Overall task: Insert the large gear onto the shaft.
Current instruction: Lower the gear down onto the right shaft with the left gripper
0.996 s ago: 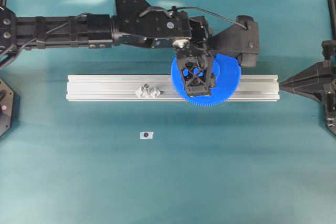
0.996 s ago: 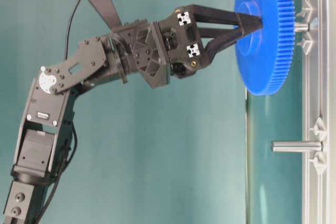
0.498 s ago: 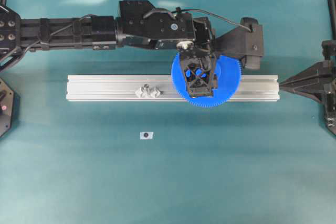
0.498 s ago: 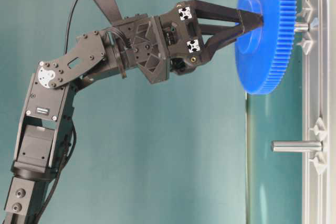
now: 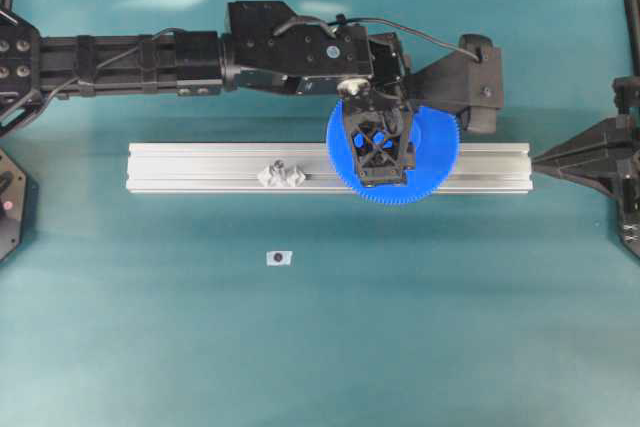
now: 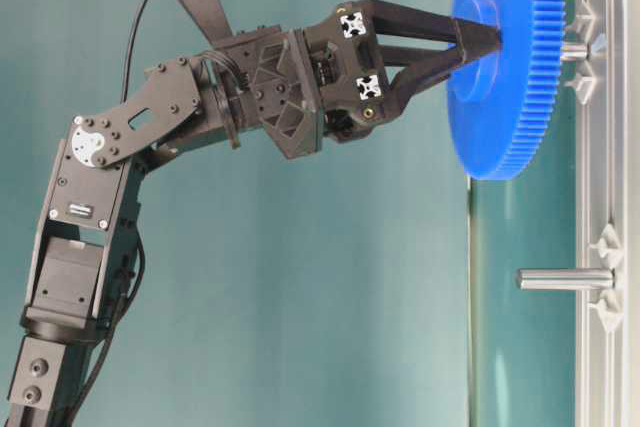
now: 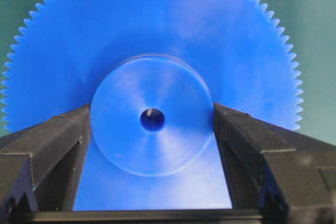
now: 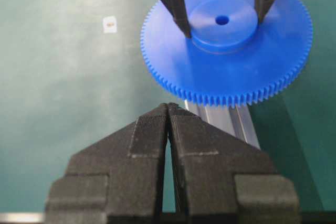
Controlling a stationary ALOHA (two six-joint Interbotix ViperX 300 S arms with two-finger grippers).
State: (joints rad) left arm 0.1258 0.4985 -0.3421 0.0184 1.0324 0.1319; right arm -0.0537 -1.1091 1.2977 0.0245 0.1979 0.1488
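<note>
The large gear point(image 5: 432, 165), a bright-blue toothed disc, hangs just above the right part of the aluminium rail point(image 5: 200, 169). My left gripper point(image 5: 378, 152) is shut on its raised hub point(image 7: 152, 145), one black finger on each side. At table level the gear point(image 6: 505, 107) stands flat-on to the rail, and a short stub of the shaft point(image 6: 572, 49) shows between gear and rail, in line with the hub. A pale spot shows inside the hub's hole point(image 7: 152, 119). My right gripper point(image 8: 169, 107) is shut and holds nothing, parked at the rail's right end point(image 5: 545, 159).
A second, longer peg point(image 6: 565, 279) with clear mounts stands left of the gear on the rail point(image 5: 283, 172). A small white tag point(image 5: 278, 258) lies on the teal mat in front of the rail.
The left arm has shifted slightly right and carried the gear a little closer to the rail along the shaft. Since half a second ago almost nothing moves. The right gripper stays put.
</note>
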